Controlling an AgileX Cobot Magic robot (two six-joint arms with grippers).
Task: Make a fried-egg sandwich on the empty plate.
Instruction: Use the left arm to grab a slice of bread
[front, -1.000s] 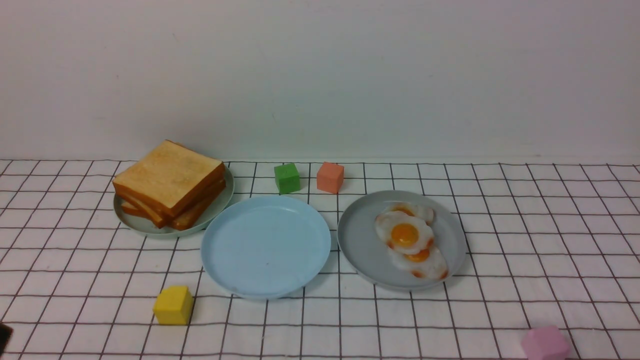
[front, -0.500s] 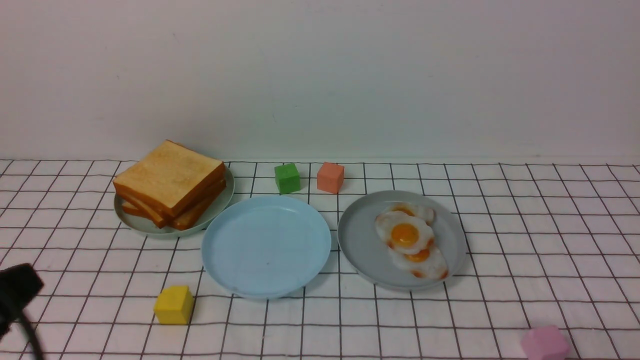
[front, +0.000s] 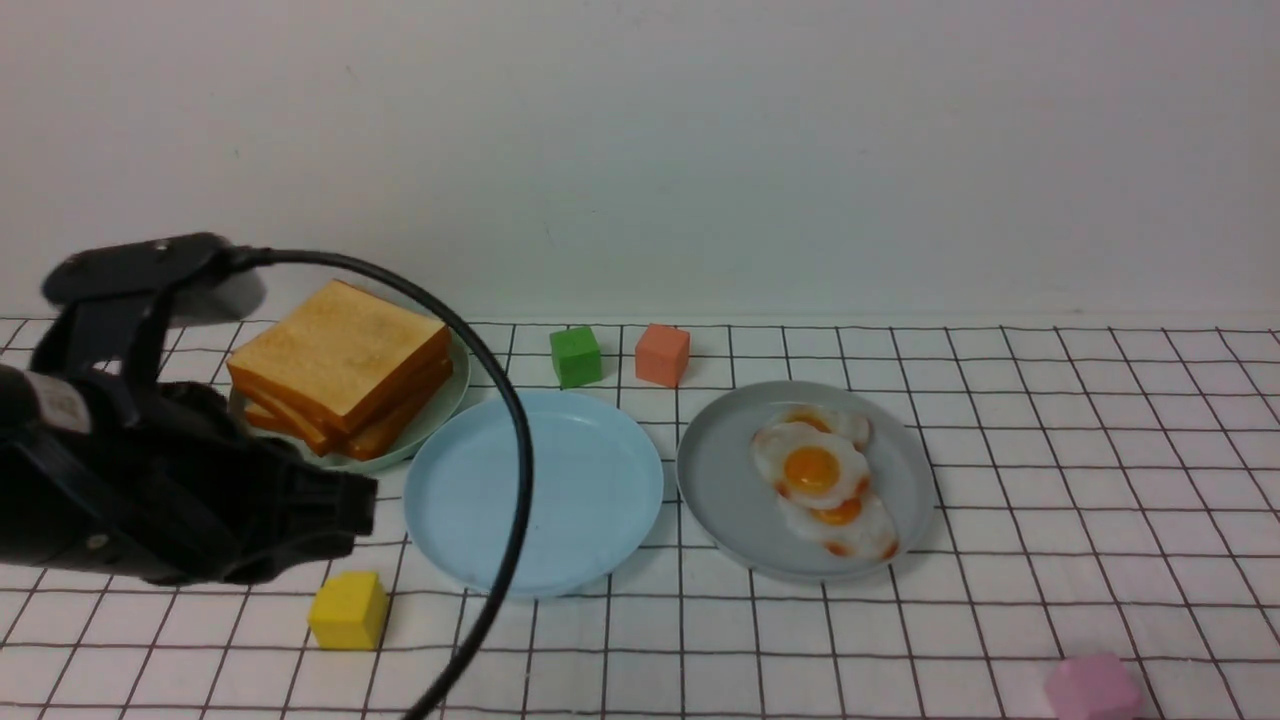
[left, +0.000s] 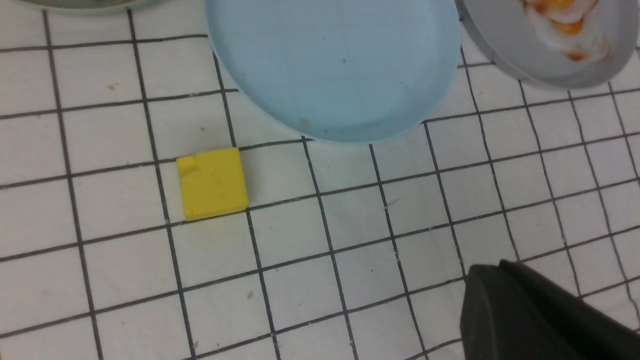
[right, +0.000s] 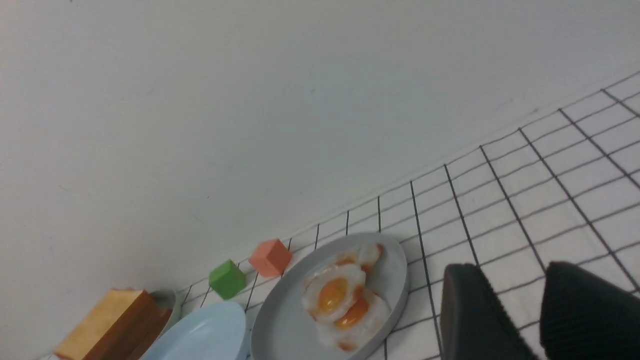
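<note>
Left end effector (left: 500, 300) is clenched with nothing in it, hanging over the checked table (front: 1000, 600) on the near-left side of the light blue empty plate (front: 590, 480), close to the yellow cube (front: 347, 610). The right end effector (right: 517, 280) is parted and bare on the right side, facing the grey plate (front: 720, 480) that carries the fried eggs (front: 812, 468). The blue plate lies bare in the middle, between the toast stack (front: 340, 365) on its pale green plate (front: 450, 395) at far left and the eggs at right. So I judge that no part of the sandwich is laid yet and the first toast slice is my job. I'd open the left end effector before closing in and come at the stack from its near right corner. I'd pinch only the top slice by its crust, then lift straight up so the slices beneath don't slide. Then I'd carry it across and set it flat and centred inside the rim, leaving room for an egg. The arm's black cable (front: 521, 470) loops across the blue plate in the front view, so I'd watch that it doesn't drag on the rim, and steer clear of the cube.
</note>
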